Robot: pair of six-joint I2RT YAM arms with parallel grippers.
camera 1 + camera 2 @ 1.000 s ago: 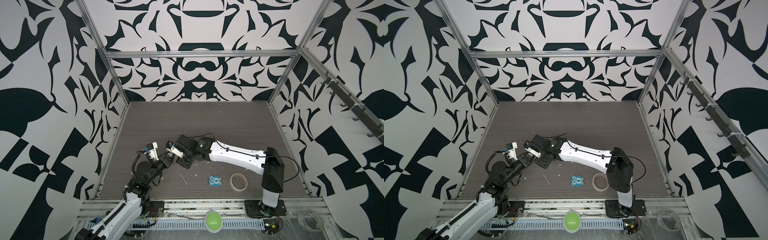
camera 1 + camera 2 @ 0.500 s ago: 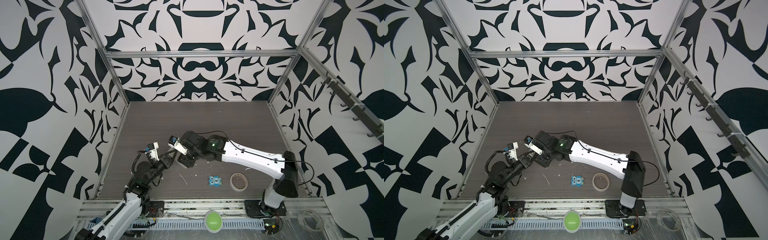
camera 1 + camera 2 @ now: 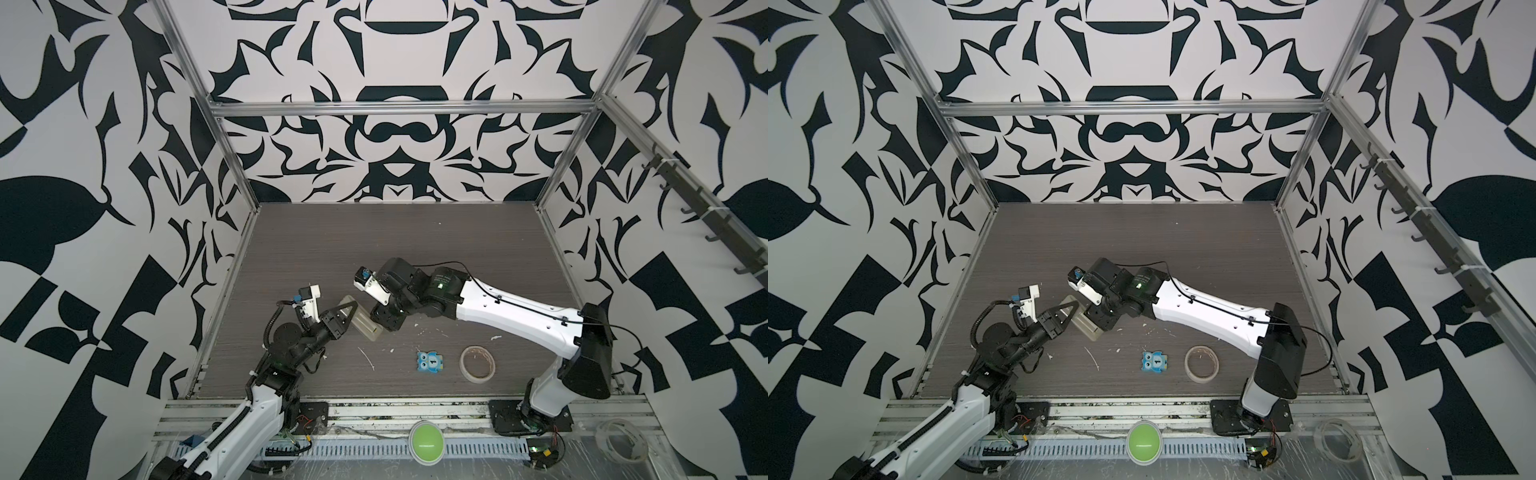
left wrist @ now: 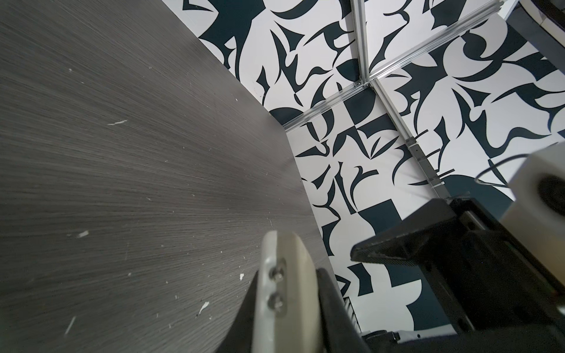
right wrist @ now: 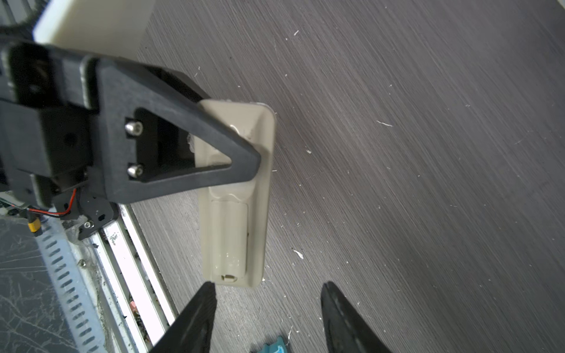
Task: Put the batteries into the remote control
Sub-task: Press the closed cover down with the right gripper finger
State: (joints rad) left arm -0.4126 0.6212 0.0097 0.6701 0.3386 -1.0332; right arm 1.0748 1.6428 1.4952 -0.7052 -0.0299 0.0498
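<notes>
The remote control (image 3: 366, 325) (image 3: 1085, 323) is an off-white slim body held above the table, tilted, plain back showing. My left gripper (image 3: 352, 311) (image 3: 1072, 310) is shut on its upper half, one black finger (image 5: 183, 152) lying across the back. In the left wrist view the remote control (image 4: 286, 284) stands edge-on between the two fingers. My right gripper (image 5: 269, 287) (image 3: 384, 322) is open with nothing between its fingers, its tips just off the remote control's (image 5: 235, 214) lower end, where the cover looks shut. The batteries are out of view.
On the table's near right part lie a blue owl tile (image 3: 430, 362) and a tape roll (image 3: 478, 363). White scraps (image 3: 368, 359) are scattered over the dark wood surface. A green button (image 3: 426, 441) sits on the front rail.
The right arm's elbow has swung out to the right and lower, and its gripper has shifted a little right beside the remote. The left arm has stayed put but for its gripper, which has rolled a little with the remote.
</notes>
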